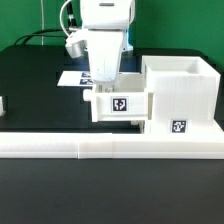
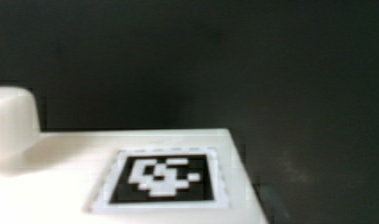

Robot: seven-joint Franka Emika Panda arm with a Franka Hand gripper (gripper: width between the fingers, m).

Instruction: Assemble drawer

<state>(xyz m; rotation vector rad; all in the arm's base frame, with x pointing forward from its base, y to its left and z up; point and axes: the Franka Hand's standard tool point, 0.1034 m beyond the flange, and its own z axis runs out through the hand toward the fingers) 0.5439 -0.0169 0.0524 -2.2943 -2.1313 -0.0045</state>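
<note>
In the exterior view the large boxy white housing (image 1: 182, 92) stands at the right, open side up, with a tag low on its front. One small white tray (image 1: 121, 106) with a tag on its front sits against the housing's left side, just behind the rail. My gripper (image 1: 103, 89) reaches down at the tray's left rear part; its fingertips are hidden there. The wrist view shows a white tagged face of the tray (image 2: 163, 178) and a rounded white lump (image 2: 8, 125) close up, with no fingers in sight. The second tray is out of view.
The long low white L-shaped border rail (image 1: 100, 148) runs across the front. The marker board (image 1: 72, 77) lies on the black table behind the arm. A small white part (image 1: 2, 103) shows at the exterior view's left edge. Cables hang behind the arm.
</note>
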